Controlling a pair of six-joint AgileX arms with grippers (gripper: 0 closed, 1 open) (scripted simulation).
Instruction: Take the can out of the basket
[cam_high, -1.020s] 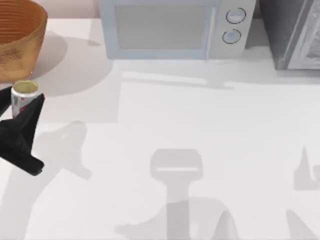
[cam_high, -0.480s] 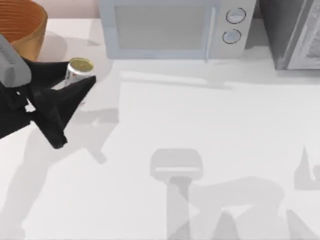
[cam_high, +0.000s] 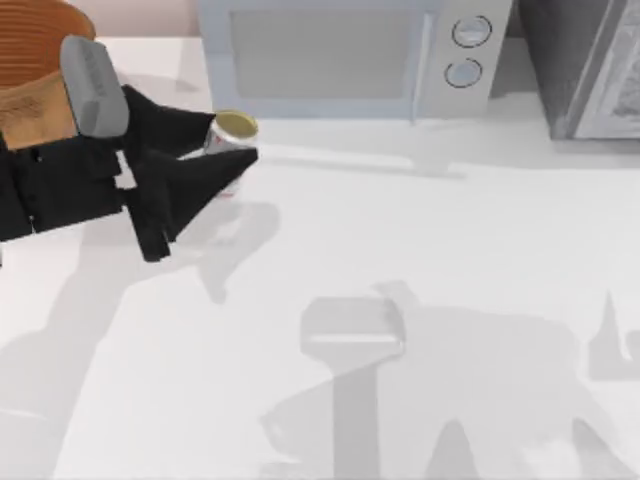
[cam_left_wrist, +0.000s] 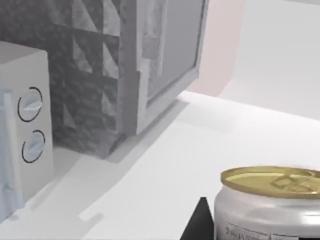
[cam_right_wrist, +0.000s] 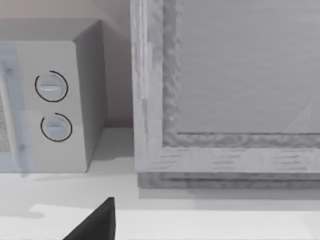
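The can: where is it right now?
In the top view the can sits between the left gripper's jaws on the table's left, right of the basket, just before the microwave.

Orange-brown woven basket (cam_high: 40, 60), silvery can (cam_high: 228, 140) with olive-yellow top

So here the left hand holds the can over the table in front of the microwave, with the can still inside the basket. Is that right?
Not quite. The can is outside the basket; the top view shows the left hand holding it over the table in front of the microwave.
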